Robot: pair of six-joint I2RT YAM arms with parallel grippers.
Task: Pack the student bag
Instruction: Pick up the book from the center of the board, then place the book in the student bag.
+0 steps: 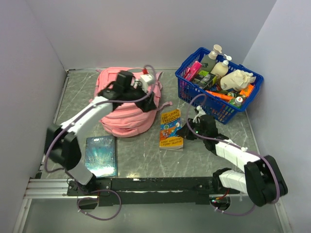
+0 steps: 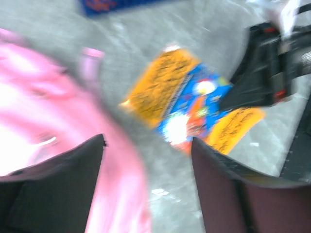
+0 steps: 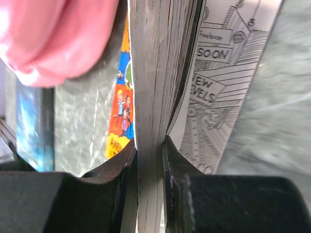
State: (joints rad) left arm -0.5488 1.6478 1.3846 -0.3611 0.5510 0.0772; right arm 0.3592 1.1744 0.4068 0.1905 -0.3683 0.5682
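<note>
The pink student bag (image 1: 127, 109) lies at the back left of the table; it also shows blurred in the left wrist view (image 2: 43, 121) and the right wrist view (image 3: 63, 34). My left gripper (image 1: 148, 99) hovers open and empty over the bag's right edge (image 2: 146, 145). An orange and blue paperback (image 1: 171, 128) lies just right of the bag, also in the left wrist view (image 2: 189, 109). My right gripper (image 1: 186, 132) is shut on the paperback's right edge; its pages (image 3: 150, 97) sit pinched between the jaws, with the back cover splayed open.
A blue plastic basket (image 1: 219, 104) of bottles and small items stands at the back right. A dark blue book (image 1: 101, 155) lies at the front left, also at the left edge of the right wrist view (image 3: 31, 126). Grey walls close off three sides.
</note>
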